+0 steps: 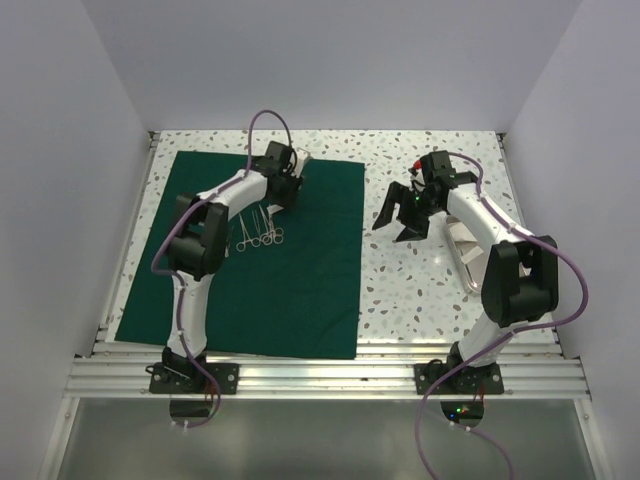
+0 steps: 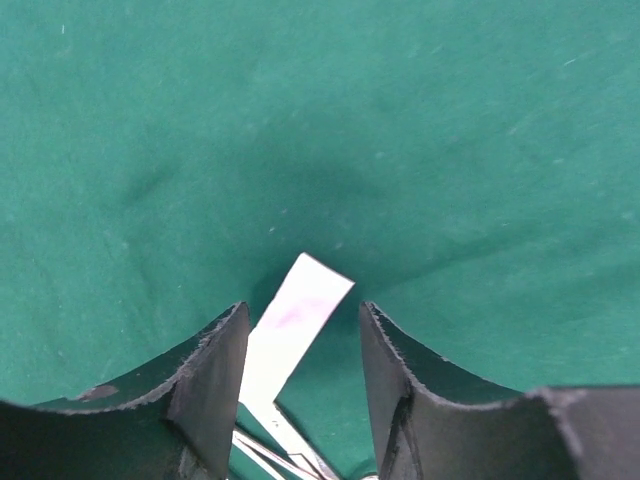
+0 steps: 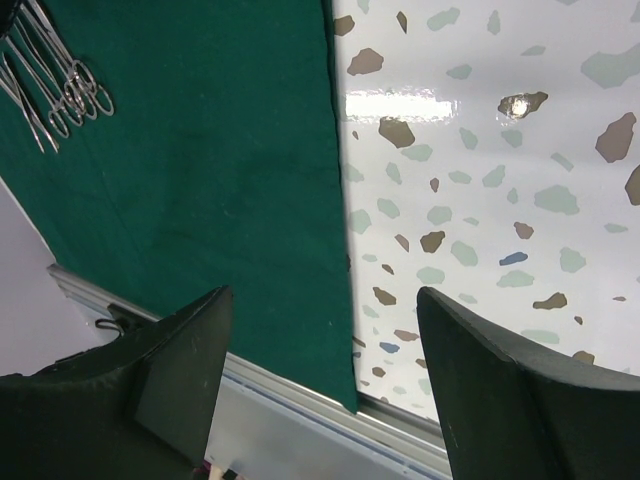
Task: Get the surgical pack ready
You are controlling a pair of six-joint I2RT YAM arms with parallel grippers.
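Top external view: a white table [image 1: 425, 295] with brown and grey specks stands between plain white walls [image 1: 330, 60]. A metal rail [image 1: 330, 378] runs along its near edge, and both arm bases are fixed on it.

The surgical pack [image 1: 300, 285] is a dark green cloth, spread flat as one broad sheet over the left half of the table. It reaches from close to the far edge down to the near edge, and its right border lies about in the middle of the table. A row of steel instruments [image 1: 262, 236] lies on the cloth, in its far half.

The left gripper [image 1: 284, 190] is low over the far part of the cloth. In the left wrist view its fingers [image 2: 205, 375] are apart, about half way. A white strip [image 2: 298, 315] lies between them with a gap to the right finger; I see no squeeze on it.

The right gripper [image 1: 402, 218] hangs over the bare table, just right of the cloth's border. Its fingers [image 3: 185, 360] stand wide apart and nothing is between them. A shiny steel tray [image 1: 464, 262] lies near the right edge, mostly hidden under the right arm.
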